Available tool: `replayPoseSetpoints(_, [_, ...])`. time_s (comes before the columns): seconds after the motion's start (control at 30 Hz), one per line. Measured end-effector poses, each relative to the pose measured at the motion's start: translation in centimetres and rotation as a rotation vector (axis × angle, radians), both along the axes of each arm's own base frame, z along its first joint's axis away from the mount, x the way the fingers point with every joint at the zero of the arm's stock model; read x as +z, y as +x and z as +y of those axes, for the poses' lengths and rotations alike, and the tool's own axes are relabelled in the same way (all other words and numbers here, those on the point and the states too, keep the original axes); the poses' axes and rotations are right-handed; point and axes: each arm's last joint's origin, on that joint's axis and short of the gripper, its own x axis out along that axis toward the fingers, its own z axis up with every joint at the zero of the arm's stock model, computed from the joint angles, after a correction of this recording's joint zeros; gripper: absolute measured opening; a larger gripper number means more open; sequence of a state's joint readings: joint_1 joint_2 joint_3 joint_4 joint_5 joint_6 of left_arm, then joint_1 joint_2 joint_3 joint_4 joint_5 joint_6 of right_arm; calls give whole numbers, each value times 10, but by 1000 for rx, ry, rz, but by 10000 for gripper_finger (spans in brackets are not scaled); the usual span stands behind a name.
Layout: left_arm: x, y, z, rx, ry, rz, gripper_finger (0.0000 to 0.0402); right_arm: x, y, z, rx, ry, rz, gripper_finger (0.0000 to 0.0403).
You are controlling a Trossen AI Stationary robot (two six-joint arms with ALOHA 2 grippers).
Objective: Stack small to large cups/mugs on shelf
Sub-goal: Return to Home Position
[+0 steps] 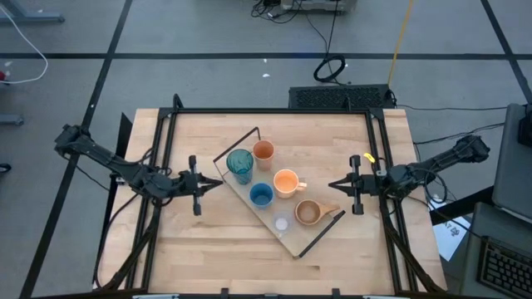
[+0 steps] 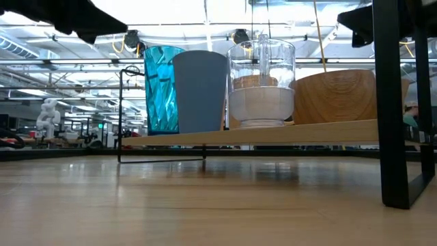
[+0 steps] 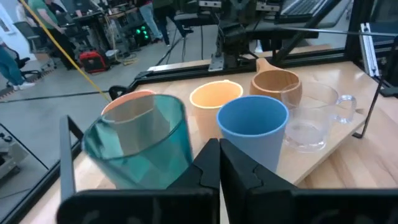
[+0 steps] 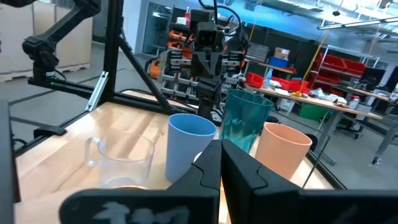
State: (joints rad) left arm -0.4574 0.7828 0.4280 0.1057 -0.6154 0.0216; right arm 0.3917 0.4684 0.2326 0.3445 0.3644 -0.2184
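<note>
The shelf lies slantwise mid-table, standing on its black wire brackets. On its board stand the teal tumbler, small orange cup, orange mug, blue cup, clear glass and tan mug. My left gripper is shut, just left of the shelf and pointing at the tumbler and blue cup. On the shelf's right, my right gripper is also shut, near the orange mug and tan mug. Neither holds anything.
Black frame rails run along the table's left, right and far sides. A black post stands close in the low view. Bare wooden tabletop lies in front of the shelf. A dark box sits beyond the far edge.
</note>
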Motion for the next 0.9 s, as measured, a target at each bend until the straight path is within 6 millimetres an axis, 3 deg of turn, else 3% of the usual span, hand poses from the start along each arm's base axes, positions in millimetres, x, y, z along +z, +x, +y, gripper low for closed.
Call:
replayPoseSetpoints(0.33, [-17,-12,13,20,-17,-3,3,-15,3,-14,-22,19,10,0])
replayPoseSetpoints(0.73, [-15,-12,20,41,-3,-16,7,-38,2,-29,-21,33,8,0])
replayPoseSetpoints(0.9, [-14,-13,23,62,-2,-20,5,-31,-1,-32,-31,43,-77,0])
